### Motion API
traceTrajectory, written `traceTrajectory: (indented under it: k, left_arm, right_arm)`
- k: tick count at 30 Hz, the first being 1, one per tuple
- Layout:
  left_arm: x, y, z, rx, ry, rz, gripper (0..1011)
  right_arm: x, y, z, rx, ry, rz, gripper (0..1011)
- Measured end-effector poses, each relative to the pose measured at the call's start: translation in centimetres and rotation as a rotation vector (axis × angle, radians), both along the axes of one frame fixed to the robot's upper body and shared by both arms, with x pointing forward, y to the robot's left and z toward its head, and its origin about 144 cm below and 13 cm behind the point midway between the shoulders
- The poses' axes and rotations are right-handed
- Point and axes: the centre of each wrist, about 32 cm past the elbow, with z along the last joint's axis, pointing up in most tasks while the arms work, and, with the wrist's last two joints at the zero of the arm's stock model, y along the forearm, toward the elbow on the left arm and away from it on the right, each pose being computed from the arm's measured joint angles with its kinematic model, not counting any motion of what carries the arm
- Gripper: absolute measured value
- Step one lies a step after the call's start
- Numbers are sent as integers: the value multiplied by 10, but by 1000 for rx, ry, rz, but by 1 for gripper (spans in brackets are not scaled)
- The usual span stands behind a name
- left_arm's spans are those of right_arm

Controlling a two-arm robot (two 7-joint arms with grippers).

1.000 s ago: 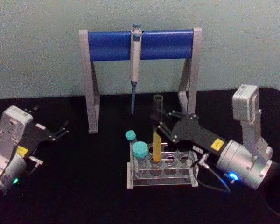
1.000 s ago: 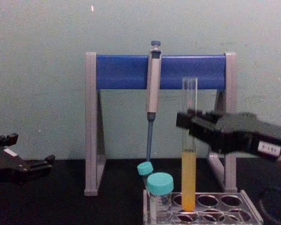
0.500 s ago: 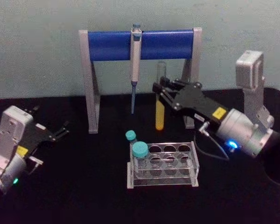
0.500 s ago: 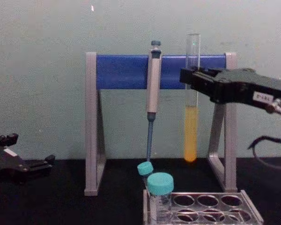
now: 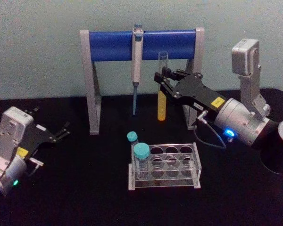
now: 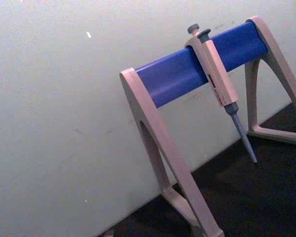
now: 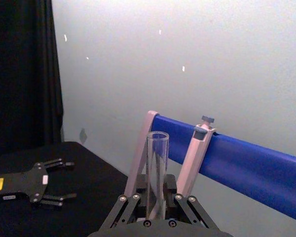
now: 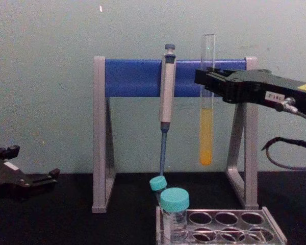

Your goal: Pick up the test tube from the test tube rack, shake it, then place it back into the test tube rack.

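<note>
The test tube (image 5: 161,106) is a slim clear glass tube with yellow liquid in its lower part. It hangs upright in the air, behind and above the test tube rack (image 5: 165,183), in front of the blue crossbar. My right gripper (image 5: 162,81) is shut on the tube's clear upper part, above the liquid. The chest view shows the test tube (image 8: 206,138) well above the test tube rack (image 8: 276,230), with the right gripper (image 8: 206,81) holding it. The right wrist view shows the tube's open mouth (image 7: 157,170) rising from between the fingers. My left gripper (image 5: 54,124) rests open at the far left.
A grey-legged stand with a blue crossbar (image 5: 111,45) stands at the back. A grey pipette (image 5: 137,61) hangs from it, close to the left of the tube. Two teal-capped vials (image 5: 141,154) stand in the rack's left end. The black cylinder (image 5: 280,153) far right is part of my right arm.
My right gripper has lifted the test tube straight up out of the rack and carried it back toward the crossbar. The left arm has not moved.
</note>
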Motion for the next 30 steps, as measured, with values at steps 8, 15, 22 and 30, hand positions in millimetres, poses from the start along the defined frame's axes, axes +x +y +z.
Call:
traceTrajectory:
  k: [8, 15, 22, 30]
  left_arm:
    - [0, 0, 0, 0, 0, 0, 1001]
    - [0, 0, 0, 0, 0, 0, 1001]
    - [0, 0, 0, 0, 0, 0, 1001]
    - [0, 0, 0, 0, 0, 0, 1001]
  right_arm:
    - [-1, -7, 0, 2, 2, -32, 222]
    - [-19, -26, -2, -19, 14, -82, 222]
    - [-45, -32, -6, -26, 51, -55, 222]
    - [-40, -8, -10, 3, 51, 32, 222]
